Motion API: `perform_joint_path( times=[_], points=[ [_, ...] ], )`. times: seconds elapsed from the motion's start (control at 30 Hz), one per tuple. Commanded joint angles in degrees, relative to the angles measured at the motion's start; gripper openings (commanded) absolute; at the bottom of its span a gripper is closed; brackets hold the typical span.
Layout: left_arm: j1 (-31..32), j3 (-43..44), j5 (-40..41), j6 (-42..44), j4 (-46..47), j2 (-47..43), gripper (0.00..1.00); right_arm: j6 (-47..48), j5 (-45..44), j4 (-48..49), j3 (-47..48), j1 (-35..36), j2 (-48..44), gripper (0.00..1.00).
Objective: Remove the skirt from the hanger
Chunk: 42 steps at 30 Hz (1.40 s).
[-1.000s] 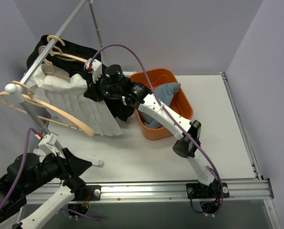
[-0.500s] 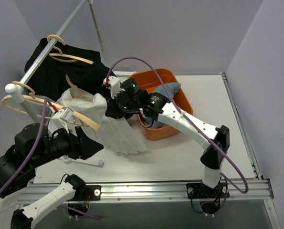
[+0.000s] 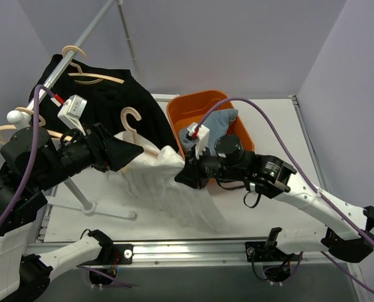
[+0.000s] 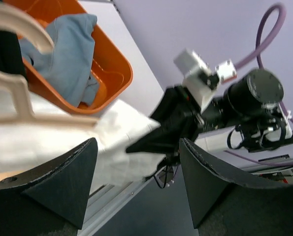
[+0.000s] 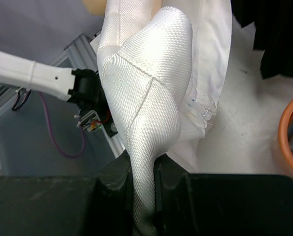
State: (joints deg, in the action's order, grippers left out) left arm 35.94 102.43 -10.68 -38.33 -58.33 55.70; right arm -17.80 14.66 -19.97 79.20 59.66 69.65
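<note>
**Top cam:** left gripper [image 3: 122, 153] sits at 9 o'clock of centre, right at the wooden hanger [image 3: 133, 119]. The hanger's hook is off the rail [image 3: 61, 68], which runs out toward 11. The white skirt [image 3: 193, 204] drapes from the hanger's right shoulder and trails toward 6, down to the table [image 3: 281, 132]. Right gripper [image 3: 183, 175] bites the skirt at centre, just beside the hanger end. My read is that the left arm holds nothing yet while the other holds the cloth. The skirt isn't free yet, its top edge looks to be on the hanger. Orange plastic basket [image 3: 199, 96] at 12, with a blue cloth [image 3: 217, 121] in it, is a likely drop spot. Black garment [image 3: 117, 94] hangs at 10–11.

**Left wrist:** its fingers [image 4: 62, 182] are dark, blunt wedges at 7 and 5. They stand wide apart, and I see nothing pinched between them. The hanger is smooth pale wood at 9–10, with the skirt bunched under it. A tan sliver shows at the 8 edge beside one finger. That could be the hanger resting there, but I can't tell what carries it.

**Right wrist:** jaws are clamped hard on a rolled fold of skirt at 6. The cloth is a twill weave with visible diagonal ribs, a slight sheen and a stitched seam across the fold. It's stiff enough to hold a rounded bulge. A thinner hemmed edge shows at 3. The grip looks deep, so slip is unlikely. Snagging on the hanger end is the bigger risk.
</note>
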Motion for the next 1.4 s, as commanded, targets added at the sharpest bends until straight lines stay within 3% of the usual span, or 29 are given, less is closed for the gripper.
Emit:
perform_joint_path(
  times=[0.0,0.27,0.53,1.37],
  points=[
    [-0.2,5.0,2.3,1.1,3.7,3.3,0.75,-5.4,-2.4,2.4,-0.9,2.1,-6.3,0.00],
    [-0.1,15.9,0.7,7.7,-5.1,11.4,0.71,-10.7,-3.6,-1.3,1.7,3.2,-11.0,0.00],
    [-0.1,14.8,0.6,9.4,-6.5,11.5,0.60,-11.6,-2.1,-2.0,4.7,3.3,-11.4,0.00],
    [-0.1,13.2,1.9,16.5,-9.4,15.1,0.61,-15.0,1.0,3.2,6.3,5.1,-9.7,0.00]
  ],
)
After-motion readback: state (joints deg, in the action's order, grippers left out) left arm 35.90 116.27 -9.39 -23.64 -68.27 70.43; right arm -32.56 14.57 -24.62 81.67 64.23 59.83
